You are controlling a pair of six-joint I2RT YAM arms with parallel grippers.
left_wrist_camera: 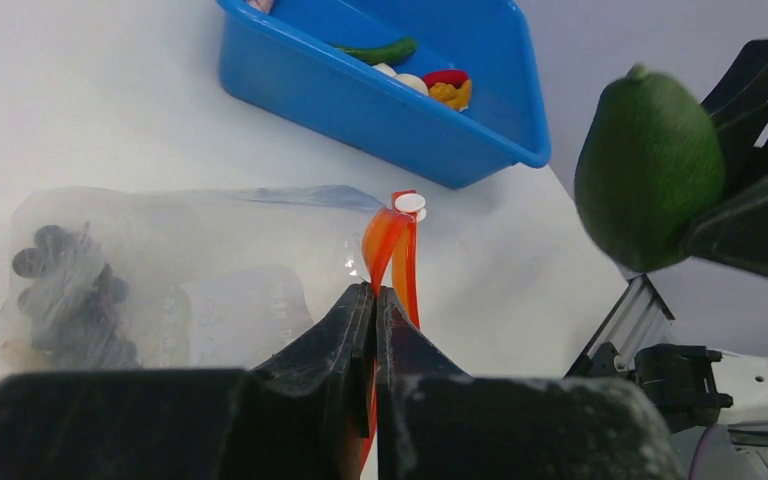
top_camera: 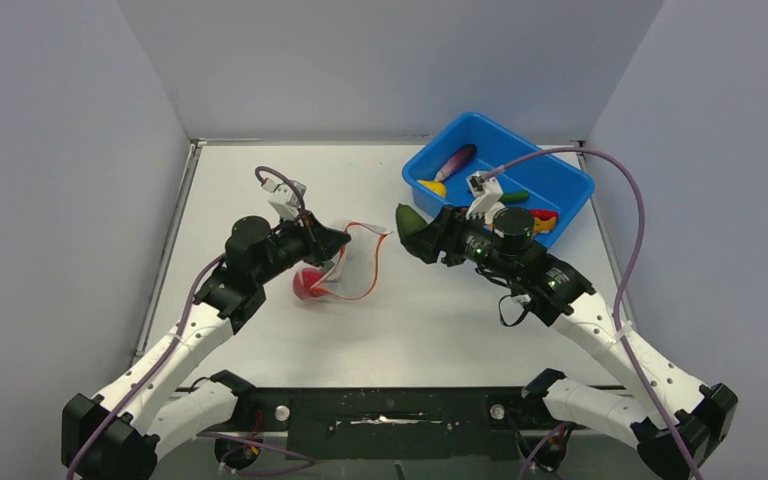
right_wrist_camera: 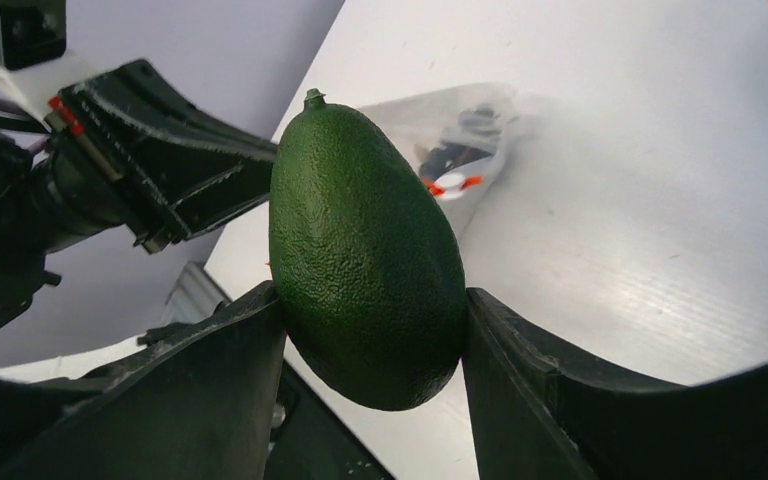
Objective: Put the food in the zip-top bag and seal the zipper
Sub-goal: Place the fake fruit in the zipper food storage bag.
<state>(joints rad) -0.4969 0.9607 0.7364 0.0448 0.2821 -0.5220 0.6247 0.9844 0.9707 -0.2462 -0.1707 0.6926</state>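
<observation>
Top external view shows the zip-top bag (top_camera: 352, 262) lying at 9 o'clock from the table's (top_camera: 440, 320) centre, with the red ball (top_camera: 307, 284) at its 8 o'clock end; the blue tub (top_camera: 570, 190) at 1 o'clock holds the eggplant (top_camera: 455, 160). The left gripper (left_wrist_camera: 373, 297) has its jaws pinched tight on the zipper (left_wrist_camera: 401, 250), with the dark grapes (left_wrist_camera: 70, 295) inside the bag. At 3 o'clock from the bag, the right gripper (right_wrist_camera: 370, 305) clamps the green avocado (right_wrist_camera: 360, 240) between its jaws.

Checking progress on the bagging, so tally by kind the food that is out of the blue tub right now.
Avocado, held in the right gripper: 1
Red ball: 1
Bunch of dark grapes: 1
Total: 3
</observation>
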